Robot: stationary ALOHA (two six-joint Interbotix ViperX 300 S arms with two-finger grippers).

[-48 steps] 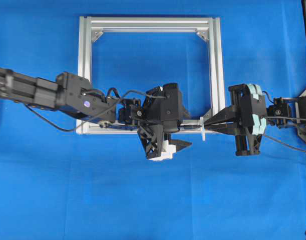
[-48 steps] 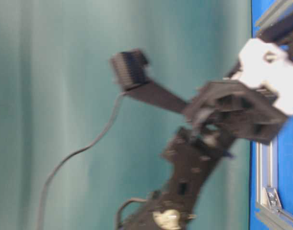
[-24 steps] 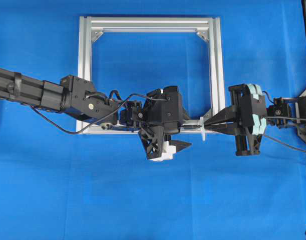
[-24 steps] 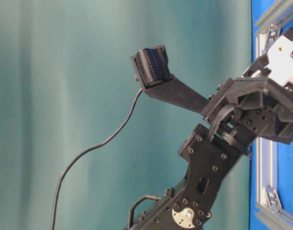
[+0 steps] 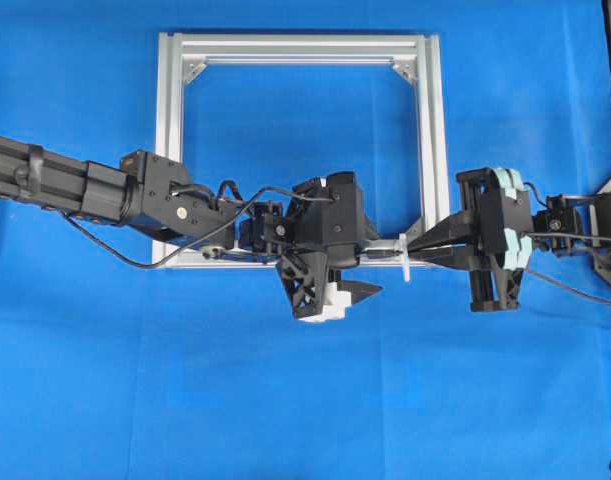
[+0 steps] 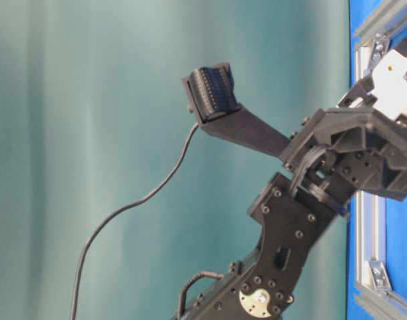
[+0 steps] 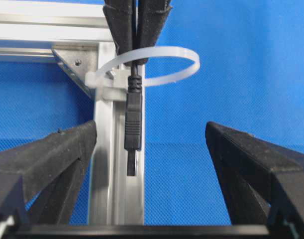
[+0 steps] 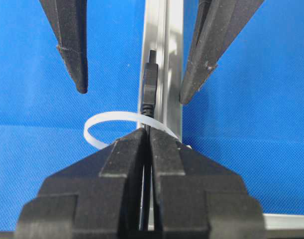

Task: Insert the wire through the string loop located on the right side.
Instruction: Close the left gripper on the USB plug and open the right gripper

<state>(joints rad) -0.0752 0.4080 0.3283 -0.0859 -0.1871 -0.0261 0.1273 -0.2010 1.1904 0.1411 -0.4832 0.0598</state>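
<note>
The wire's black plug (image 7: 133,119) pokes out past the white string loop (image 7: 156,64) over the silver frame bar (image 7: 117,179), and seems to pass through the loop. My right gripper (image 8: 148,134) is shut on the wire just behind the loop (image 8: 99,127), with the plug (image 8: 150,84) sticking out ahead of it. My left gripper (image 7: 152,137) is open, one finger on each side of the plug, touching neither it nor the bar. From overhead, the loop (image 5: 405,258) sits at the frame's lower right corner, between the left gripper (image 5: 370,258) and the right gripper (image 5: 413,250).
The square aluminium frame (image 5: 432,130) lies flat on the blue table cloth, with corner brackets (image 7: 74,62) inside its corners. The left arm (image 5: 85,185) crosses the frame's lower left corner. The left arm's black links (image 6: 290,233) rise close in the table-level view.
A second ago the left arm's forearm and wrist were shifting, blurred in the table-level view. For the last half second both arms, the wire and the loop have held still.
</note>
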